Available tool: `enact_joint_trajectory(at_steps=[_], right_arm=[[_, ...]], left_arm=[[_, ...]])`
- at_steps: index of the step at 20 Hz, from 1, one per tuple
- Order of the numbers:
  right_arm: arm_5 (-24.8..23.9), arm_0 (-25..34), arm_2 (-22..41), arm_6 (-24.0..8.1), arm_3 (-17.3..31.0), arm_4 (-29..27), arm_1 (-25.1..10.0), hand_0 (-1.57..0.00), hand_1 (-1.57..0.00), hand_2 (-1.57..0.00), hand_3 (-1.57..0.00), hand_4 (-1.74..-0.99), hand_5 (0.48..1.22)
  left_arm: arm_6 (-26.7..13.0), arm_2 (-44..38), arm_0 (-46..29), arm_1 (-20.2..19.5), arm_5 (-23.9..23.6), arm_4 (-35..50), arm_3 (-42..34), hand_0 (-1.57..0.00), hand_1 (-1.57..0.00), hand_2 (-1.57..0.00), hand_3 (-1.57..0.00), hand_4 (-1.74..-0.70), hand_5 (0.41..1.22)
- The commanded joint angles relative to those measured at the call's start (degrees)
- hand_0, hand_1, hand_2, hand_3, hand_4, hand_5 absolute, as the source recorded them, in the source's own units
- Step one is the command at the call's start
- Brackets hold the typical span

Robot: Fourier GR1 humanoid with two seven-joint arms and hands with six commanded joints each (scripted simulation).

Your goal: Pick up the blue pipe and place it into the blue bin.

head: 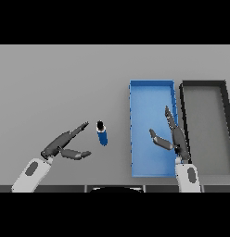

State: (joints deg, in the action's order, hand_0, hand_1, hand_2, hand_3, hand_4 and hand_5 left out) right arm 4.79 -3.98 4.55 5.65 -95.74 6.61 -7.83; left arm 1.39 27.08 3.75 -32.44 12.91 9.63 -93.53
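The blue pipe (102, 134) stands on the grey desk (61, 83) just left of the blue bin (151, 92), between the left hand (66, 143), fingers spread wide beside it, and the right hand (175, 136), open over the bin.

place: bare sorting workbench | evidence: plain grey table (61, 78); blue bin (151, 89) beside black bin (203, 84)

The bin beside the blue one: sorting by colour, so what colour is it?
Black rim, grey floor, seen in the head view.
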Motion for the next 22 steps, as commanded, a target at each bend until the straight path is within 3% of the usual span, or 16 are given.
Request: enact_joint_trajectory(at_steps=[1,10,14,17,19,20,22], right_arm=[[0.18,-0.10,-0.43,0.58,1.00,-0.40,-0.04,0.00,0.00,0.00,0.00,-1.263,0.617],[0.15,-1.79,-0.33,-0.08,-0.99,-0.72,0.24,0.00,0.00,0.00,0.00,-1.274,0.605],[0.21,-1.45,-0.43,-0.33,-0.88,-0.77,0.19,0.00,0.00,0.00,0.00,-1.267,0.598],[0.20,-1.92,-0.47,-0.17,-0.70,-0.76,0.26,0.00,0.00,0.00,0.00,-1.267,0.600],[0.15,-1.80,-0.65,-0.13,-1.08,-0.72,-0.07,0.00,0.00,0.00,0.00,-1.261,0.600],[0.29,-1.81,-0.93,0.48,-0.68,-0.88,-0.29,0.00,0.00,0.00,0.00,-1.260,0.600],[0.11,-1.21,-0.50,-0.26,-0.99,-0.64,0.06,0.00,0.00,0.00,0.00,-1.259,0.605]], left_arm=[[0.85,0.58,-0.31,0.76,0.26,-0.12,0.20,0.00,0.00,0.00,0.00,-1.11,0.447],[-1.11,4.39,6.15,11.87,0.39,-2.42,9.83,0.00,0.00,0.00,0.00,-1.12,0.448],[2.41,5.10,9.63,15.22,-1.48,-6.23,14.97,0.00,0.00,0.00,0.00,-1.07,0.445],[4.50,4.57,10.42,17.65,-0.21,-4.24,17.39,0.00,0.00,-0.02,-0.02,-1.11,0.507],[3.94,3.69,11.02,20.17,-0.53,-2.29,18.65,-0.02,-0.16,-0.29,-0.26,-1.21,0.607],[4.02,3.09,10.53,20.91,-0.60,-0.98,18.60,-0.19,-0.35,-0.48,-0.52,-1.25,0.730],[4.36,2.51,10.42,21.98,-1.74,-0.53,19.17,-0.67,-0.79,-0.87,-0.88,-1.42,0.906]])
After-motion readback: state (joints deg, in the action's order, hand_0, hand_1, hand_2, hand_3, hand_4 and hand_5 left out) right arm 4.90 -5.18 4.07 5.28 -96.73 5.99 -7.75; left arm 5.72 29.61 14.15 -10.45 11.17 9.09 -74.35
